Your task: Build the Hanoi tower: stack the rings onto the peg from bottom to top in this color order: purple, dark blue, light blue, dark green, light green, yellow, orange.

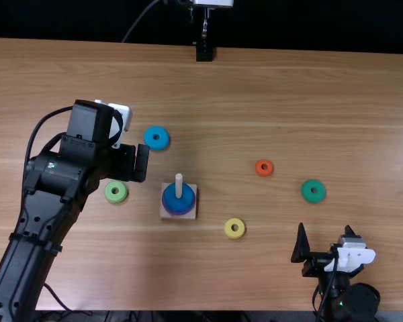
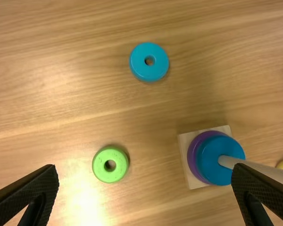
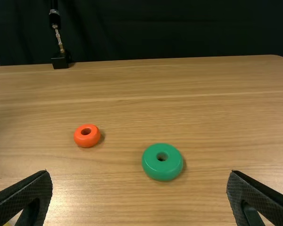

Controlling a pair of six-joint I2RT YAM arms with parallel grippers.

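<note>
In the top view my left gripper (image 1: 142, 164) hangs above the table, left of the peg (image 1: 178, 186); in the left wrist view the gripper (image 2: 145, 181) is open with nothing held. The dark blue ring (image 1: 179, 199) lies on the purple ring (image 1: 166, 209) around the peg on its square base (image 1: 164, 215). Loose on the table are the light blue ring (image 1: 156, 137), light green ring (image 1: 116, 192), yellow ring (image 1: 234, 236), orange ring (image 1: 264, 175) and dark green ring (image 1: 314, 198). My right gripper (image 1: 326, 235), also open and unloaded, is near the front edge; the right wrist view shows this gripper (image 3: 139, 197) too.
The wooden table (image 1: 255, 94) spreads around the rings. A small black stand (image 1: 205, 51) is at its far edge, behind the light blue ring and peg. The left arm extends over the table's left side.
</note>
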